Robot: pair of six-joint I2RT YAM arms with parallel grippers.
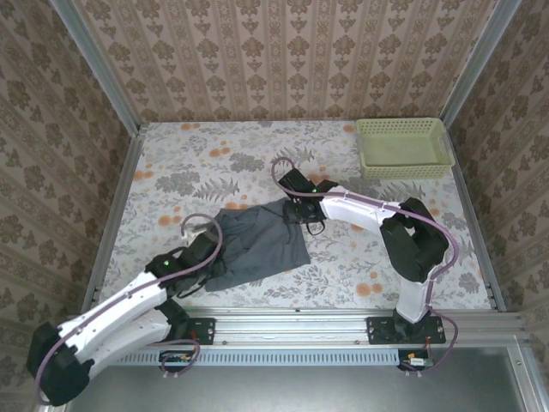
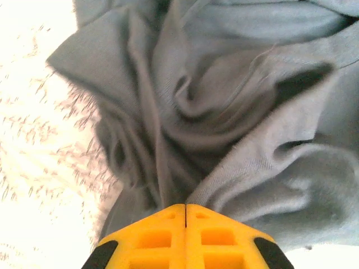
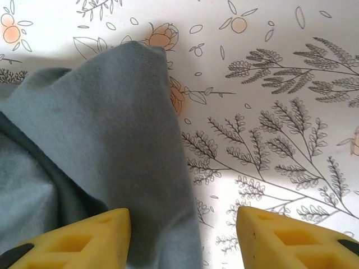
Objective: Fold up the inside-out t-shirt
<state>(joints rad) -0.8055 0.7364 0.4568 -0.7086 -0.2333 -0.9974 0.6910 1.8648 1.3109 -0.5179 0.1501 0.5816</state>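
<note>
Fig. Top view: inside-out t-shirt (image 1: 257, 242) lies crumpled and unfolded near the middle of the floral table (image 1: 171, 172), slightly toward the near edge, between the two arms. L gripper (image 2: 185, 208) sits at the shirt's near-left edge w/ its yellow fingers (image 2: 151, 238) pressed flat together, no gap. Folds of cloth run into the seam where they meet, so it reads as a pinch on a bunch of fabric, prob. to anchor or lift that corner for spreading. R gripper (image 3: 180, 216) hangs over the shirt's far-right edge, jaws about half apart & holding nothing. One finger is above cloth, the other above bare table, i.e. straddling the hem, a placement that suits closing on that edge next. The arms thus take approx. diagonal corners, which would let the garment be pulled flat before any fold. Yellow basket (image 1: 403, 172) stands at the far-right corner, well apart from the shirt, not involved. Stage: early, grasping phase, no fold made
</note>
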